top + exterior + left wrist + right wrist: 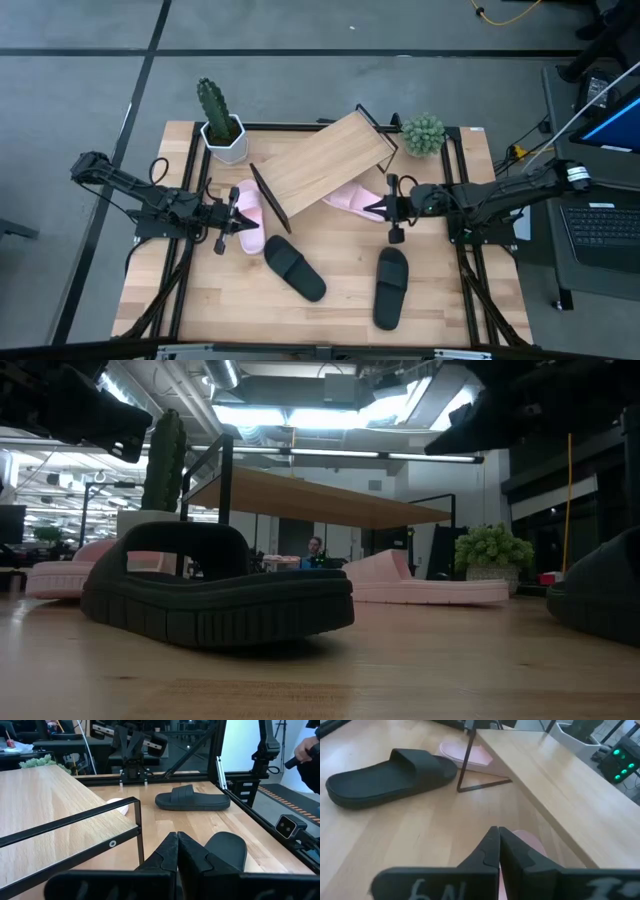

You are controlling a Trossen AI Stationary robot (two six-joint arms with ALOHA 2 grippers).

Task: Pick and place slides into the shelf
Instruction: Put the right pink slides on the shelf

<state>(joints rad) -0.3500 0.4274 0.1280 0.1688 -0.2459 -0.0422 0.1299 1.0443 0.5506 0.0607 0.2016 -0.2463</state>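
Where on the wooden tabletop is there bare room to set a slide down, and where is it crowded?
Bare wood lies along the tabletop's front-left corner, left of the matte black slide, and between it and the second black slide. The slanted light-wood shelf board itself is bare. It is crowded around the shelf's lower edge, where both pale pink slides, the left gripper and the right gripper meet.

Robotics lab or open-plan workspace: wooden bench [330, 300] on black frame, grey concrete floor [300, 80], laptop [605, 225] alongside, ceiling strip lights [300, 415], desks and seated person [315, 550] beyond.
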